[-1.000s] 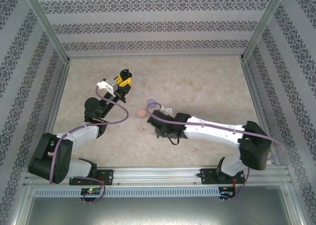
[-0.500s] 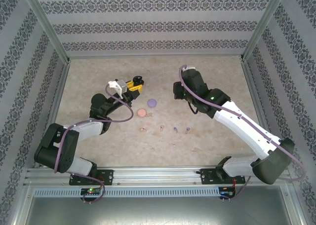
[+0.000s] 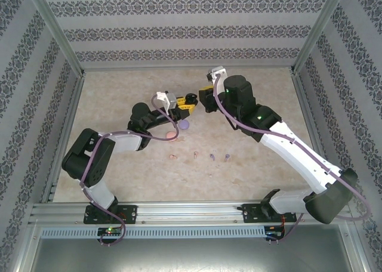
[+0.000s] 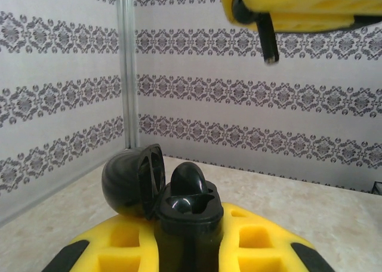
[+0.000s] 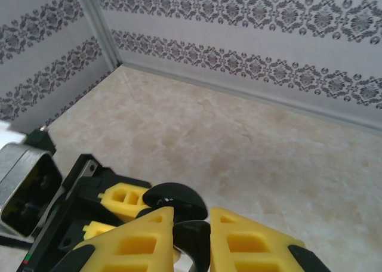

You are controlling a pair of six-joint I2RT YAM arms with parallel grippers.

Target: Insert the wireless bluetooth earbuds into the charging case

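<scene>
My left gripper is shut on the black charging case, held upright above the table. The case's lid hangs open to the left, and one black earbud sits in the case. My right gripper faces it from the right, shut on a second black earbud, just above the case. On the table lie two pale pink earbuds and two purple earbuds.
A round pink case and a round purple case lie on the table just under my left forearm. Patterned walls and metal posts enclose the table on three sides.
My left gripper has carried the black case rightward to the table's middle. My right arm has swung up from the near table and now meets the case from the right.
</scene>
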